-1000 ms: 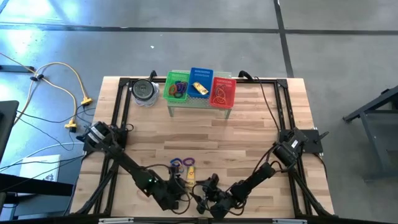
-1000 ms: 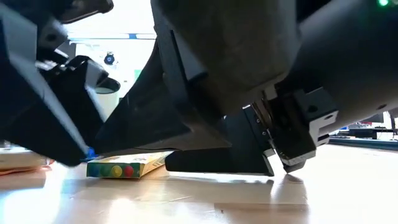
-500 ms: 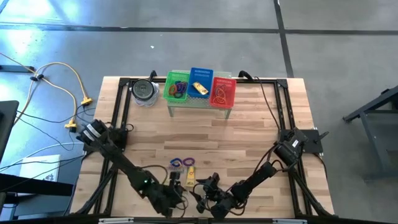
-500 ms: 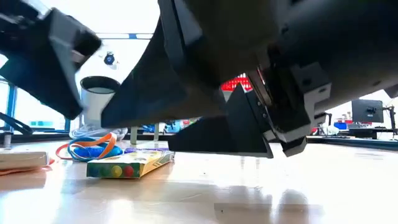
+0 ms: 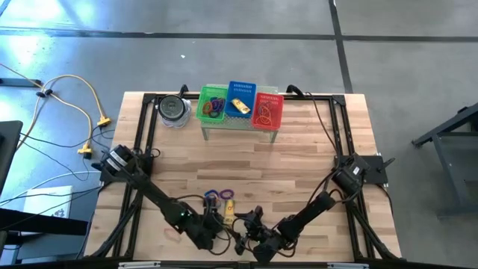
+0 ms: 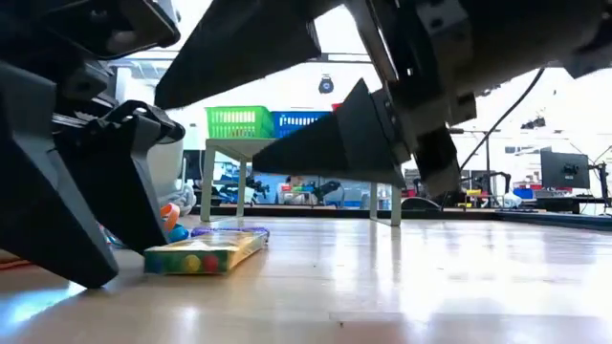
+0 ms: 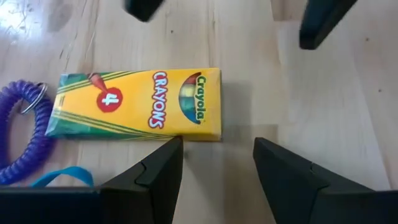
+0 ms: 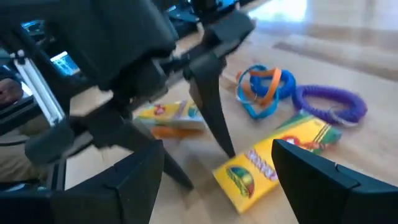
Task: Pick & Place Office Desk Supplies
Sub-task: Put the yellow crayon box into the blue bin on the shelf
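Both arms low at the near edge of the wooden table [image 5: 299, 164], close together near its middle.

Left gripper [image 7: 217, 163]: jaws apart, nothing between them. Left wrist view shows bare wood in the gap; one fingertip [image 7: 168, 152] sits right at the long edge of the yellow crayon box [image 7: 140, 104], touching or just short, cannot tell which. Box lies flat. In the low view the left fingers stand on or just above the wood beside the box [image 6: 206, 253].

Right gripper [image 8: 214, 177]: jaws wide, empty. It points toward the same box [image 8: 273, 163], with the left arm's fingers in between. In the low view it hangs above the table, tips clear of the wood.

Loose supplies on the table: the crayon box [image 5: 227, 208]; a purple coiled loop [image 7: 18, 130] just beside its end; a blue band [image 7: 62, 177] and an orange band [image 8: 264, 81] tangled together next to the coil. Seen from above, this cluster lies just beyond the two grippers, near the table's middle.

Far side: a small raised stand carries a green basket [image 5: 212, 104], a blue basket [image 5: 240, 98] and a red basket [image 5: 268, 109] in a row, each with small items inside. A round grey tin [image 5: 173, 109] sits left of the green one.
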